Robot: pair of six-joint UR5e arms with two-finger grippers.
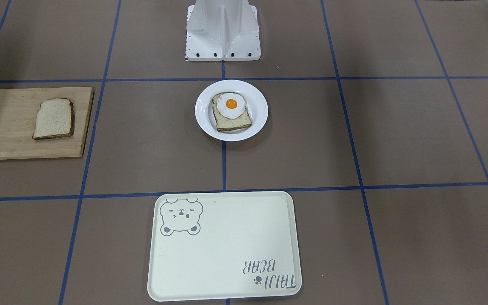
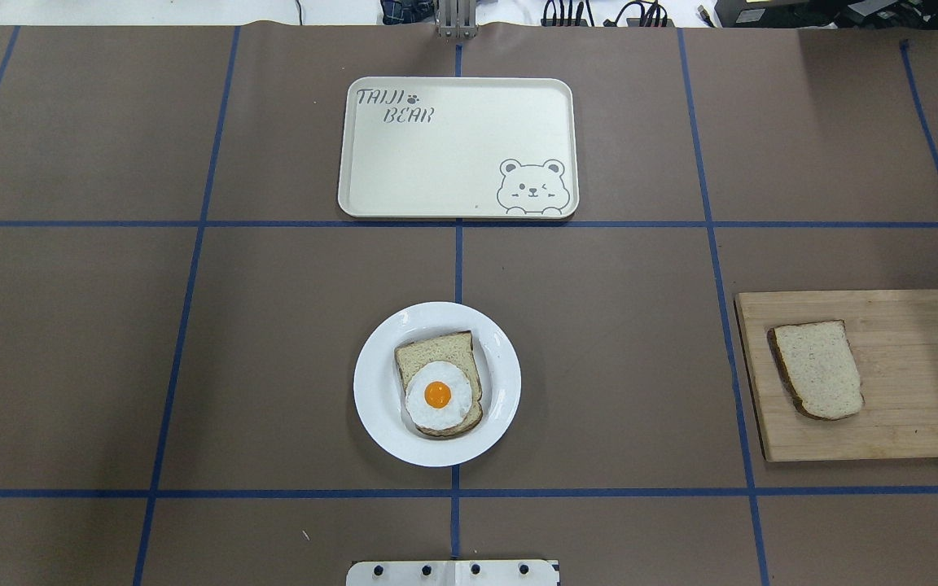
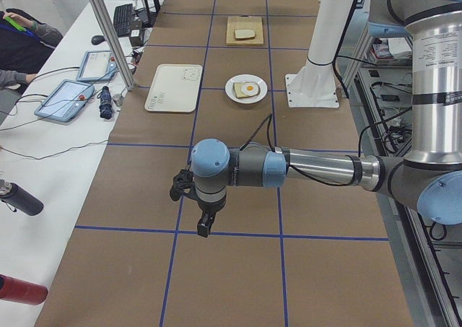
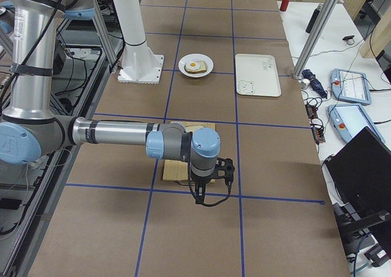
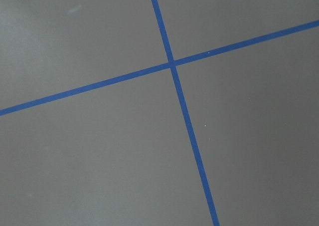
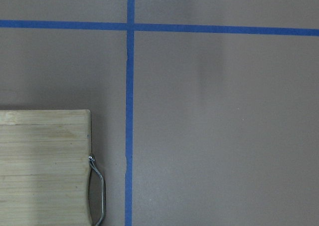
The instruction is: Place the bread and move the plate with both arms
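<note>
The plain bread slice (image 1: 53, 118) lies on a wooden cutting board (image 1: 2, 131) on the robot's right side; it also shows in the overhead view (image 2: 817, 369). The white plate (image 1: 261, 108) sits mid-table in front of the base and holds a bread slice with a fried egg (image 1: 231, 111). The left gripper (image 3: 204, 222) hangs over bare table far from the plate. The right gripper (image 4: 204, 197) hangs just past the board's outer end. Both show only in side views, so I cannot tell whether they are open or shut.
A cream tray with a bear drawing (image 2: 436, 163) lies beyond the plate, on the far side from the white base block (image 1: 223, 34). The right wrist view shows the board's corner (image 6: 40, 161) with its metal handle (image 6: 97, 196). Operators' tablets lie on the side table (image 3: 65, 99).
</note>
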